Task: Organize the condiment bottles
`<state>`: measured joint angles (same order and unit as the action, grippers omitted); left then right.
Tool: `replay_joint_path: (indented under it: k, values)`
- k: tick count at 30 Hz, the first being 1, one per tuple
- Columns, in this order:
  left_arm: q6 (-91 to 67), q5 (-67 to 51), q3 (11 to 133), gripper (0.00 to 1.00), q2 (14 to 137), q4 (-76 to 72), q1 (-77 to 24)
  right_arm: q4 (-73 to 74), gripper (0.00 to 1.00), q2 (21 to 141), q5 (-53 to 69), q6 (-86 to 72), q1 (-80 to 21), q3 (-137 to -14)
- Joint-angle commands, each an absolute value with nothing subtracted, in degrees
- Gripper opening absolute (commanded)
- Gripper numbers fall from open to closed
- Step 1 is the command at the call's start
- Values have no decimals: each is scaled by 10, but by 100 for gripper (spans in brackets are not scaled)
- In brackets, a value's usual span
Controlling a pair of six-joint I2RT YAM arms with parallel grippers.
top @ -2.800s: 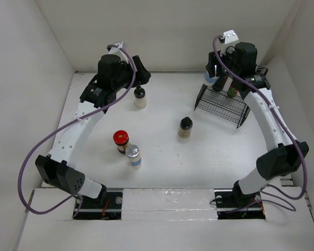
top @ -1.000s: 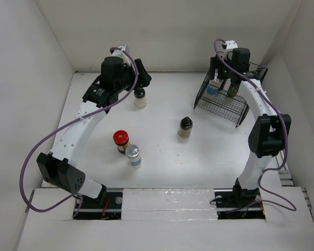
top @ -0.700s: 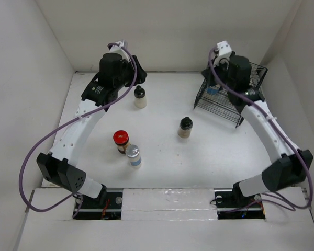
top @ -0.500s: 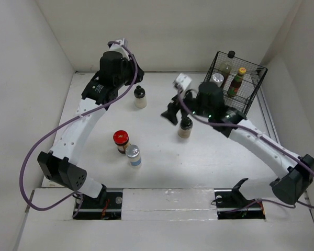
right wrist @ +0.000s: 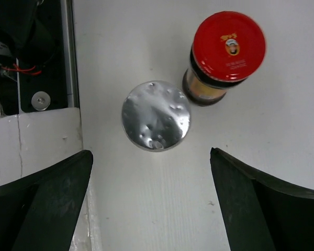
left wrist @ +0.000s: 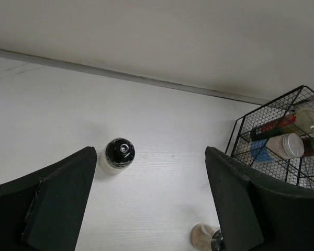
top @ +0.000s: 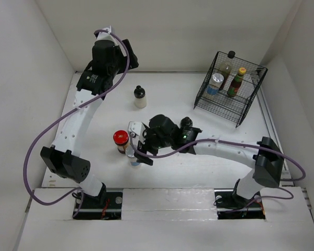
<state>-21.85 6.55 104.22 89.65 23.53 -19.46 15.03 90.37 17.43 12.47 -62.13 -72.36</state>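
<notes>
- My right gripper point(right wrist: 150, 152) is spread wide with nothing in it; both fingers are apart from every bottle.
- Straight below it, in the gap between the fingers and just ahead of the tips, stands a silver-lidded shaker point(right wrist: 156, 123), seen lid-on from above.
- Ahead of that hand and over toward its right finger is the red-lidded jar point(right wrist: 227, 44). It stands just beside the shaker; I cannot tell from the wrist camera whether the two touch.
- From overhead, the right arm stretches across the table point(top: 94, 125) to the left, and the tan black-capped bottle point(top: 186, 124) shows just behind its forearm, partly hidden.
- My left gripper point(left wrist: 150, 150) is also wide open and empty, held high over the far end of the table.
- Below it, closer to its left finger than its right, is the pale black-capped bottle point(left wrist: 118, 155), upright and standing alone.
- Off past the left hand's right finger is the black wire basket point(left wrist: 239, 137), which holds three bottles.
- In the basket, overhead, I see a second silver-lidded shaker point(top: 215, 82) with a blue label, the yellow-capped bottle point(top: 235, 83) with its red and green label beside it, and the dark sauce bottle point(top: 227, 64) on the far side of both.
</notes>
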Motion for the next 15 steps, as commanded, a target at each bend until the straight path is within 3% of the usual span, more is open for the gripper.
replay_joint_path:
  k: [1, 15]
  values:
    - [-213, 68, 1071, 81, 900, 236, -198, 100, 99, 940, 157, 131, -636, -746]
    - [-229, 20, 974, 81, 846, 232, -198, 18, 99, 1064, 147, 126, -642, -796]
